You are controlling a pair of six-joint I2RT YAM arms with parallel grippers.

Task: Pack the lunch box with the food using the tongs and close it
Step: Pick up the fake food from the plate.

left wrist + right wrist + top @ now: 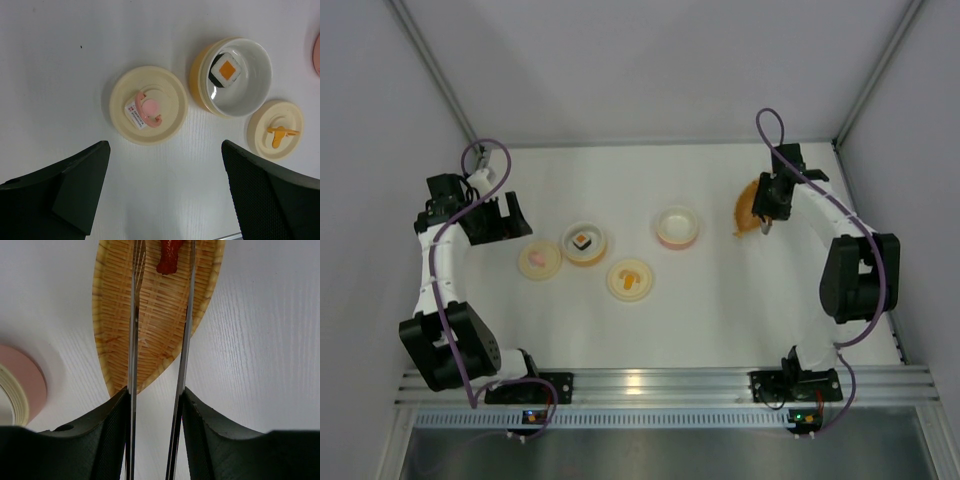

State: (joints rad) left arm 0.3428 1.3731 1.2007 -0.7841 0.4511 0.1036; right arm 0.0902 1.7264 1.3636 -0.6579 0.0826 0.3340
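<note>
On the white desk (720, 310), a pink-handled lid (539, 260), yellow bowl (585, 260) and orange-handled lid (630, 279) are clustered toward nine o'clock, a pink bowl (677, 241) near centre, a woven dish (746, 212) toward two o'clock.

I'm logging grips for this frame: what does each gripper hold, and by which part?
The right gripper holds the silver tongs by their two arms, tips out over the leaf-shaped dish. The left gripper is open and holds nothing.

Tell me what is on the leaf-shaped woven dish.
A small red piece lies on the dish, between the two arms of the tongs. Those arms hide thin strips of the weave; the dish's far end is cut off.
</note>
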